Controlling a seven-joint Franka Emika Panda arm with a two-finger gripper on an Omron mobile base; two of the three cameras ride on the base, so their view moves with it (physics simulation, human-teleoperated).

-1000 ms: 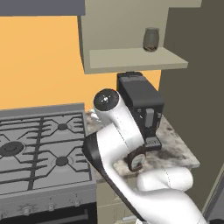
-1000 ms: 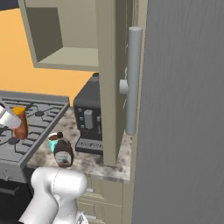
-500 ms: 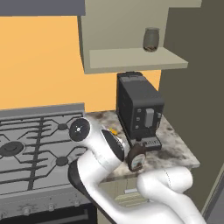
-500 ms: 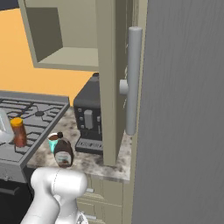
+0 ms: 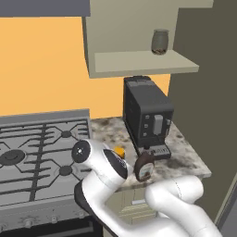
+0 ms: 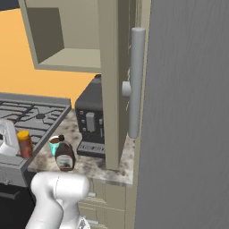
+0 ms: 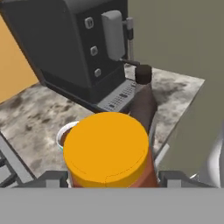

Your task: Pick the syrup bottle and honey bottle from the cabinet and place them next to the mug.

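The beige-olive open wall cabinet (image 5: 139,62) with its single flat shelf board is seen above the speckled grey stone worktop (image 5: 185,155); of the bottles named in the task none is left on its shelf, and a grey glass jar (image 5: 159,41) is the one thing seen standing there. On the worktop, in front of the black box-shaped coffee machine (image 5: 146,115), the tall dark-brown syrup bottle (image 6: 65,154) with narrow neck, black cap and white-red label is seen upright and free of the gripper, so that half of the task is judged done. Just beside it, on the stove side, the small teal mug (image 6: 55,145) with brown liquid inside is seen, partly hidden by the bottle. The small orange-amber honey bottle (image 6: 24,143) with yellow-red label is gripped between the fingers of the gripper (image 7: 111,177), which is clenched around its body; in the hand view its orange top (image 7: 106,148) is seen from above, with the mug's rim showing behind it and the syrup bottle beyond. The honey bottle is carried over the edge of the grey gas stove (image 5: 37,157), near the mug but not yet set down. What is left is judged to be the lowering of this bottle onto the worktop next to the mug and its release
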